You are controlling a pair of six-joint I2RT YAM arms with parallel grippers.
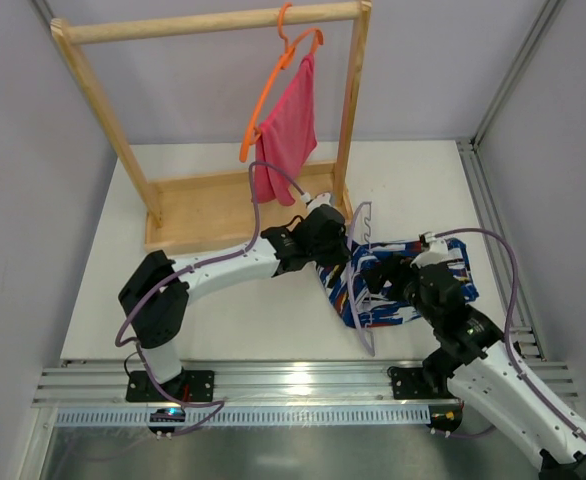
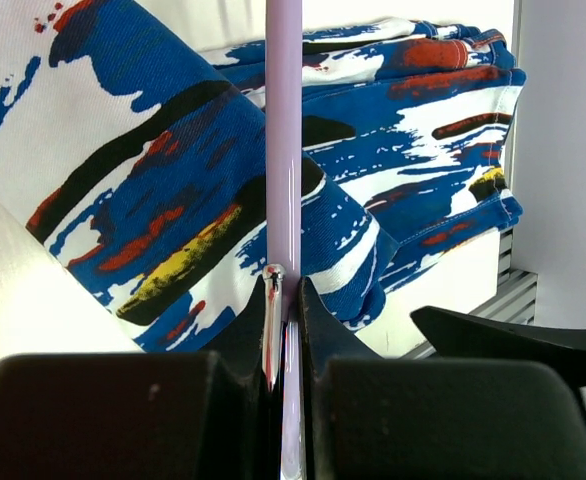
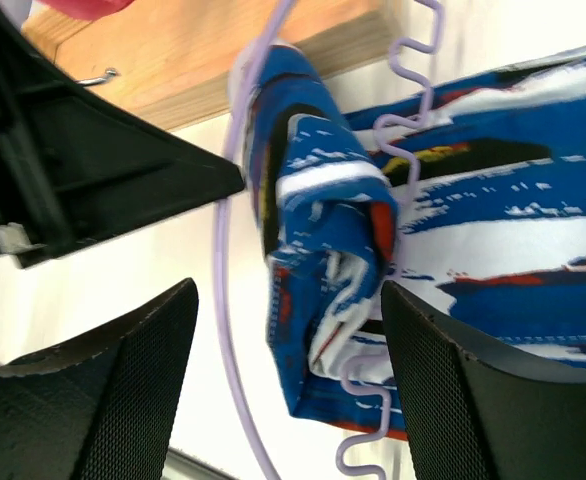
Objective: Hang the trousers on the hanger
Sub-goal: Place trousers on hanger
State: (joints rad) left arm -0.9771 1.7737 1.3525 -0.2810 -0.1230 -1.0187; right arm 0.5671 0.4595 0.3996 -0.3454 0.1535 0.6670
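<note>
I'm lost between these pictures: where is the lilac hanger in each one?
Top external: hanger, a thin outline at centre.
Left wrist: vertical lilac bar, dead centre.
Right wrist: thin curve left of centre.
Shared landmark: the printed trousers, against the hanger in all three.

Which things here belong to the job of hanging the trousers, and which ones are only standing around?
For the job: trousers; lilac hanger; left claw, shut on the lilac hanger; right claw, open around the folded trousers.
Only standing around: orange hanger; pink cloth hanging on it; wooden rack.
</note>
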